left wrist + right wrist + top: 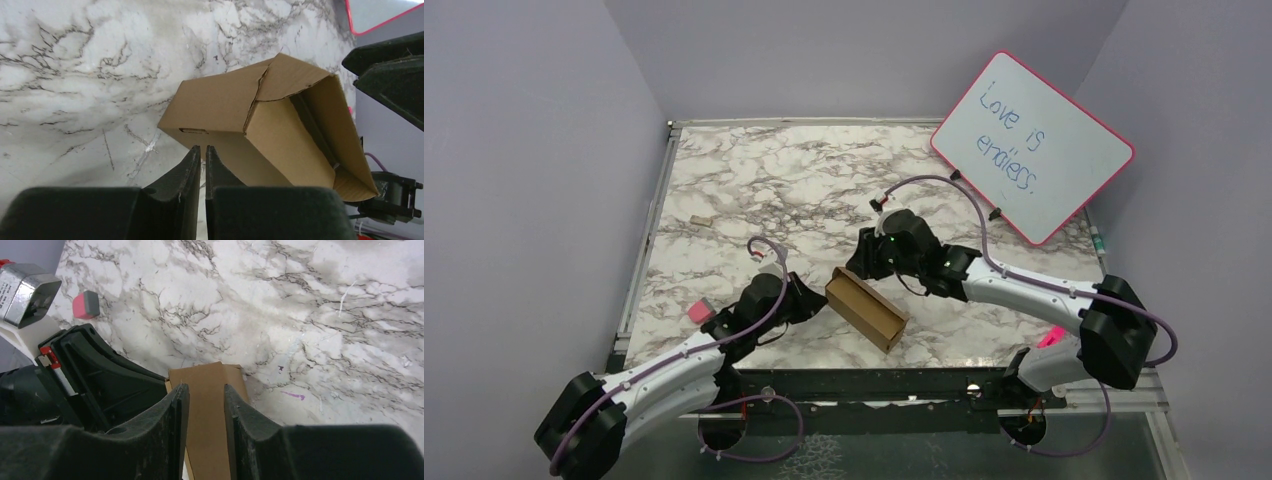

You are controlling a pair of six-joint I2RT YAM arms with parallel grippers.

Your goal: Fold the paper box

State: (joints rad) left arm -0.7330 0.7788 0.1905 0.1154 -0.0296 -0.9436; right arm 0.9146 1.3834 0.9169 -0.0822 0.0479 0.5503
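The paper box is a small oblong brown carton lying slantwise near the table's front middle. In the left wrist view the paper box has one end open, with a flap standing out. My left gripper sits at its far-left end. Its jaws are shut with only a slit between them, nothing held, their tips just short of the carton's side. My right gripper hovers over the far end. The jaws of the right gripper stand partly apart above the paper box, whose top face is wider than the gap.
A pink-framed whiteboard leans at the back right. A pink eraser lies by the left arm, and a tiny tan scrap lies further back on the left. A raised rail runs along the table's left edge.
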